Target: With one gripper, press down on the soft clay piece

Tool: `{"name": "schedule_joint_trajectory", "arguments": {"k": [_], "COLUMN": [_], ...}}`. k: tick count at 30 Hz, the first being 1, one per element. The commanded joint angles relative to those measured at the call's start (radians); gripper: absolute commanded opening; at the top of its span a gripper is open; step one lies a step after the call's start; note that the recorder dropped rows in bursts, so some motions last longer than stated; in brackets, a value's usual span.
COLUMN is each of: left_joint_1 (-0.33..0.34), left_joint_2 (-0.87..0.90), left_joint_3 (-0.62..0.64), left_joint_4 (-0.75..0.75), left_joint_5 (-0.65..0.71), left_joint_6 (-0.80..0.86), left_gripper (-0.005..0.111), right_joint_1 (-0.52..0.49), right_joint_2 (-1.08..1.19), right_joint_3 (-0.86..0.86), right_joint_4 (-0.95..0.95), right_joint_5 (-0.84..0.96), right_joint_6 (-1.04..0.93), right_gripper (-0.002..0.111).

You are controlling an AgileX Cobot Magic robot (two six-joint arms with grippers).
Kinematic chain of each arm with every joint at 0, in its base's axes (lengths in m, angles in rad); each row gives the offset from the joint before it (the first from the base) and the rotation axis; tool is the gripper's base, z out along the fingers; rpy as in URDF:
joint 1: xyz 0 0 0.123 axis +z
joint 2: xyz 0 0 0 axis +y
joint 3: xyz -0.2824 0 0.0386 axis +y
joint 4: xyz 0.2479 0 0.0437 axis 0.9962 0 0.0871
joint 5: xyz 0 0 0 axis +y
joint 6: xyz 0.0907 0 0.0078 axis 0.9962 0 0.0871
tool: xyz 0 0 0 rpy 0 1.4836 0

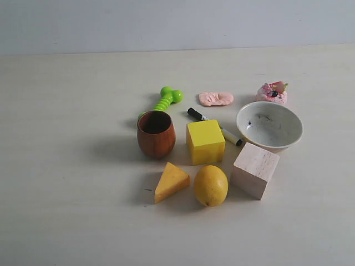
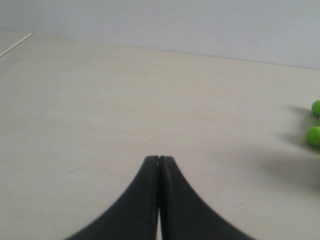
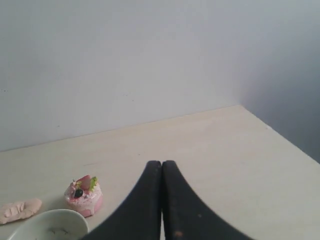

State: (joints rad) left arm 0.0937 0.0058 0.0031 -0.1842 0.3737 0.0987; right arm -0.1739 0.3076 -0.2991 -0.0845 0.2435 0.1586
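Note:
The soft clay piece [image 1: 216, 98] is a flat, pale salmon-pink blob lying on the table behind the yellow cube [image 1: 205, 141]; it also shows at the edge of the right wrist view as a pink slab [image 3: 20, 210]. Neither arm appears in the exterior view. My left gripper [image 2: 160, 159] is shut with nothing between its dark fingers, over bare table far from the clay. My right gripper [image 3: 161, 163] is shut and empty too, above the table off to the side of the toy cake [image 3: 84, 195].
Around the clay lie a green toy [image 1: 165, 100], a marker [image 1: 214, 126], a pink toy cake [image 1: 272, 92], a white bowl [image 1: 290, 136], a brown wooden cup [image 1: 156, 134], a wooden block [image 1: 254, 169], a lemon [image 1: 211, 185] and a cheese wedge [image 1: 171, 182].

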Motion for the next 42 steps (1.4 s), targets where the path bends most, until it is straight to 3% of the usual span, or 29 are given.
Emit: {"name": "schedule_joint_trajectory", "arguments": {"k": [1,12,23,42], "left_joint_1": [-0.005,-0.005,-0.005,-0.005], "left_joint_2": [-0.006,-0.006,-0.006,-0.006], "left_joint_3": [-0.003,-0.003,-0.003,-0.003], "left_joint_4": [-0.010,-0.010,-0.010,-0.010], "left_joint_5": [-0.010,-0.010,-0.010,-0.010], "left_joint_6": [0.000,0.000,0.000,0.000], "left_gripper": [0.000,0.000,0.000,0.000], "right_joint_1": [-0.006,0.046,0.046,0.046], "right_joint_2": [-0.009,-0.207,-0.292,-0.308], "right_joint_3": [0.088,0.296,0.299,0.299], "right_joint_4": [0.074,0.109,0.109,0.109], "right_joint_5": [-0.090,-0.127,0.036,0.095], "right_joint_6": [0.006,0.002,-0.070,-0.147], "right_gripper": [0.000,0.000,0.000,0.000]}}
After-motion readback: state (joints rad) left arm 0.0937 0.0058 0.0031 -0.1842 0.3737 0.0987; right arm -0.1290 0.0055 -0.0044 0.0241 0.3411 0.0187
